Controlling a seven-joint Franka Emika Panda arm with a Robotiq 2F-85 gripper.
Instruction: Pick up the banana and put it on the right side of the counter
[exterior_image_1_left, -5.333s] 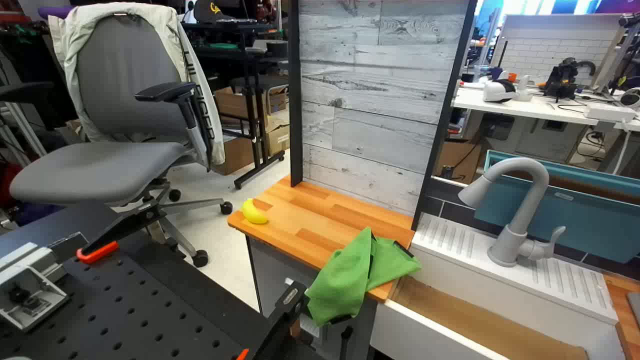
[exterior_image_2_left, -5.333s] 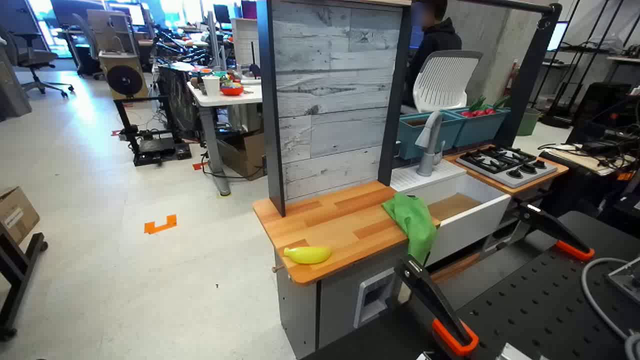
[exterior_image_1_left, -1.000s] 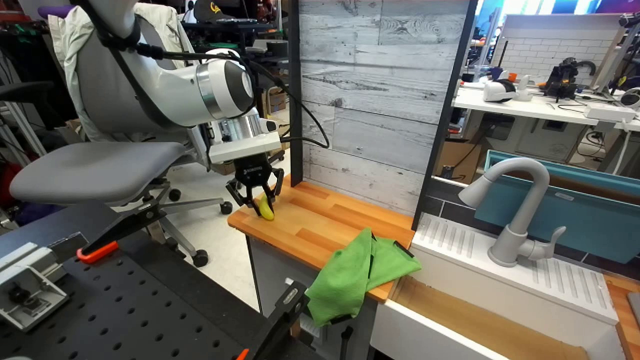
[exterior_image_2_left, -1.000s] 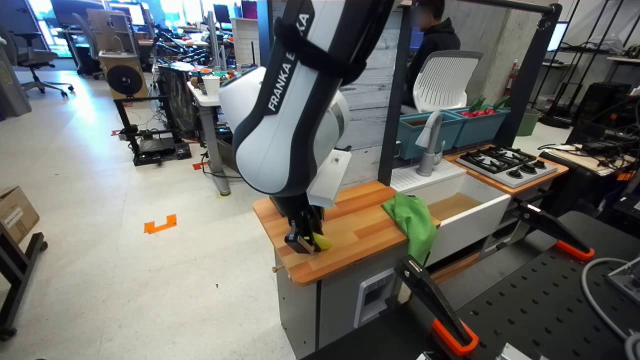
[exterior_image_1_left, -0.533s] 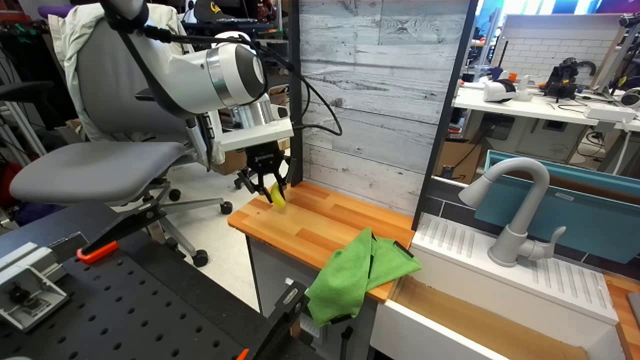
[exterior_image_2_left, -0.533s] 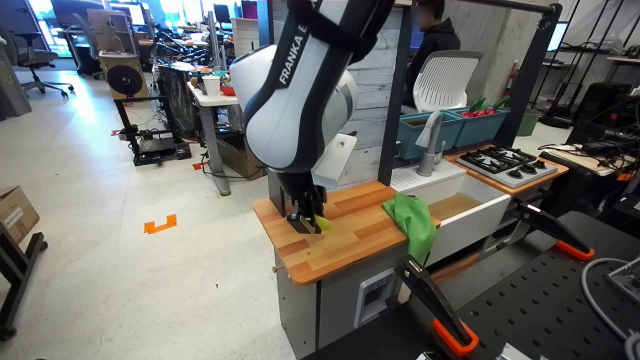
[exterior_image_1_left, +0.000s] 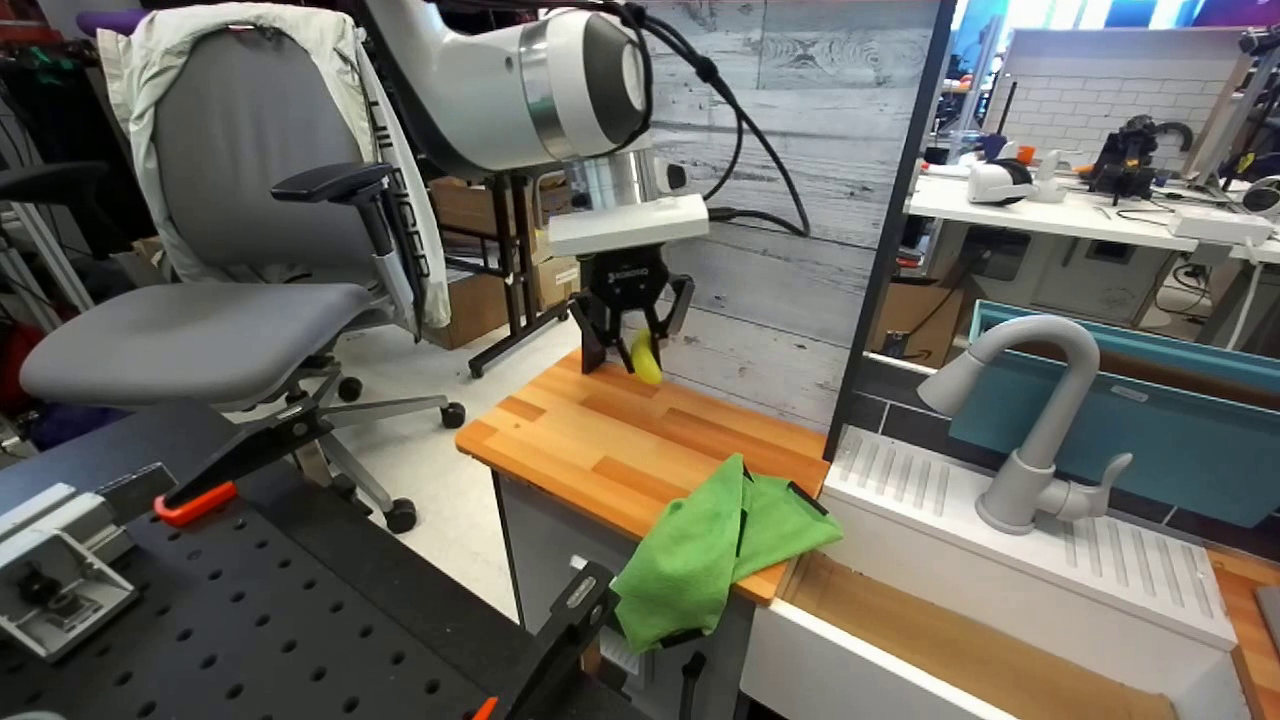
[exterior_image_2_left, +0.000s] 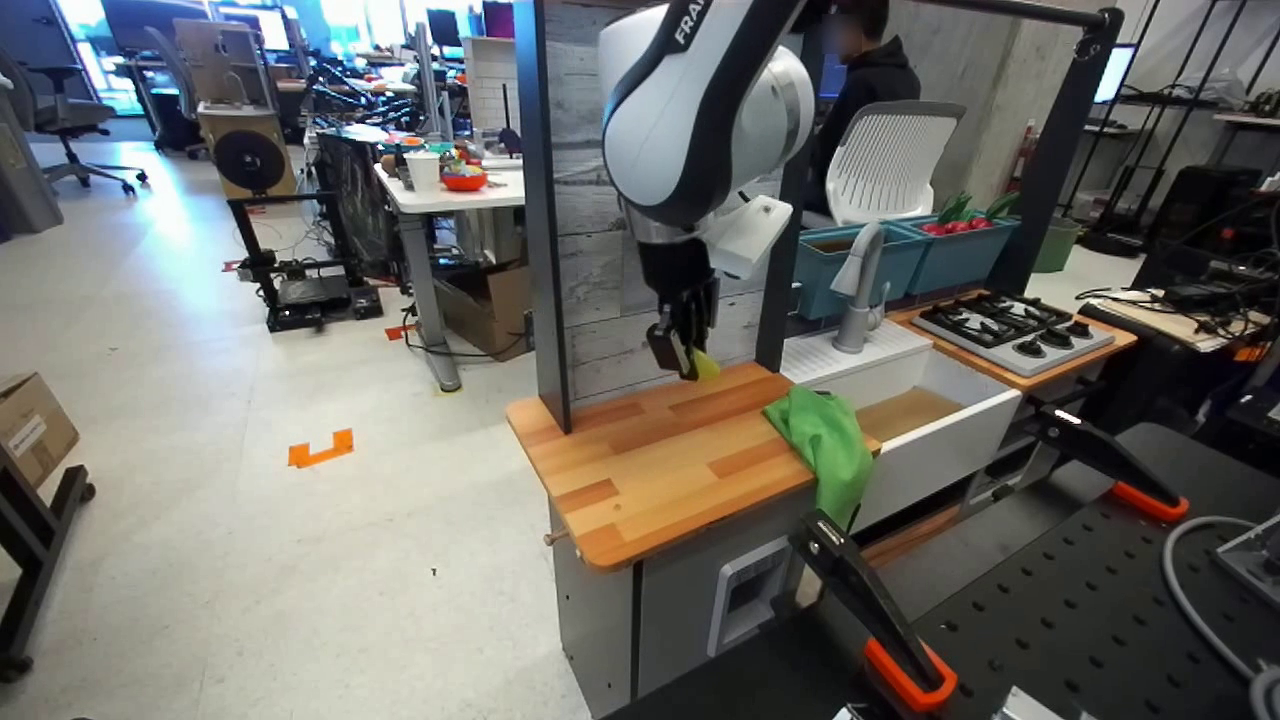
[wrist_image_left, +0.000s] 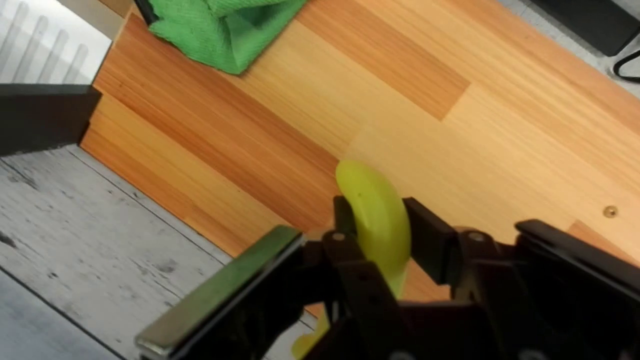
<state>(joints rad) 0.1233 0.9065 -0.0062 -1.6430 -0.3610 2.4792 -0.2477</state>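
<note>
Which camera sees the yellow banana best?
The wrist view: there the banana looks biggest, with its rounded end clear to see, though the tool covers part of it. Both exterior views show it much smaller, just a little yellow piece held in the tool.

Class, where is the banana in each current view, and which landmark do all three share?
In an exterior view: banana at centre.
In an exterior view: banana just right of centre.
Wrist view: banana mostly below and right of centre.
Landmark: green cloth, below the banana in both exterior views, above it in the wrist view.
</note>
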